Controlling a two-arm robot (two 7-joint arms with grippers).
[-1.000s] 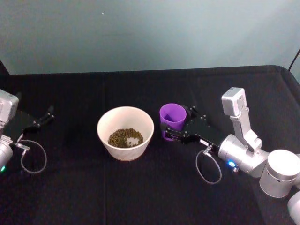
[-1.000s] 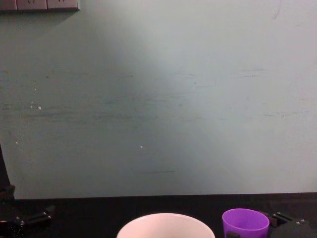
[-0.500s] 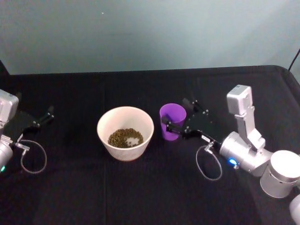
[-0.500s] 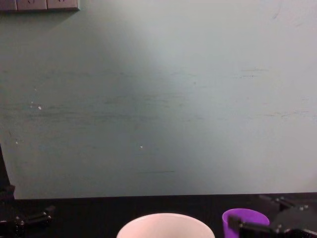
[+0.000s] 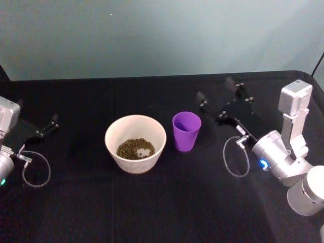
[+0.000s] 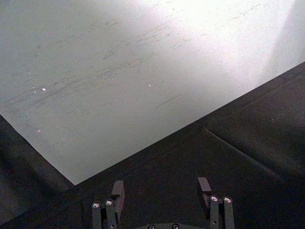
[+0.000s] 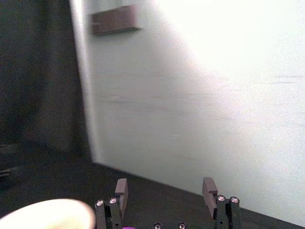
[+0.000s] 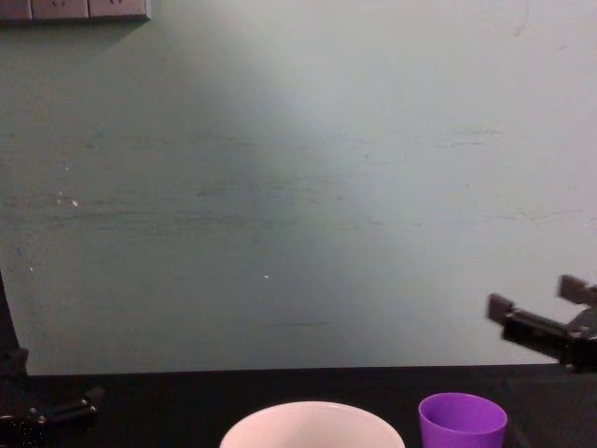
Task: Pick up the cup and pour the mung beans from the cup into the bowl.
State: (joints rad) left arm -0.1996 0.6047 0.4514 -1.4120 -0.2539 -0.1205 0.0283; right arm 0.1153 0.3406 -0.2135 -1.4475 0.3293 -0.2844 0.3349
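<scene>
On the black surface (image 5: 152,202), head view: white bowl (image 5: 135,143) at centre, mung beans (image 5: 135,149) lying in its bottom. Purple cup (image 5: 186,131) upright just right of the bowl, apart from it, nothing gripping it. Right tool (image 5: 220,96) up and to the right of the cup, clear of it, fingers spread wide with nothing between them; a grey cable loop (image 5: 236,157) hangs off its wrist. Left tool (image 5: 52,123) well left of the bowl at the surface's left side, low, fingers wide apart, holding nothing.

Left wrist view: left tool (image 6: 160,190) with both fingers set apart, gap bare, black surface (image 6: 228,157) and pale wall (image 6: 119,62) beyond.

Right wrist view: right tool (image 7: 165,190) wide open, nothing held. Rim of the white bowl (image 7: 47,214) shows near one finger; a sliver of purple sits between the finger bases, too small to tell more. Pale wall (image 7: 214,95) behind.

Chest view: bowl (image 8: 312,425) rim at the lower edge, cup (image 8: 462,422) just right of it, upright. Right tool (image 8: 536,303) above and right of the cup, raised off the surface, fingers apart, not touching the cup. Left tool (image 8: 65,409) far left of the bowl, low on the surface.
</scene>
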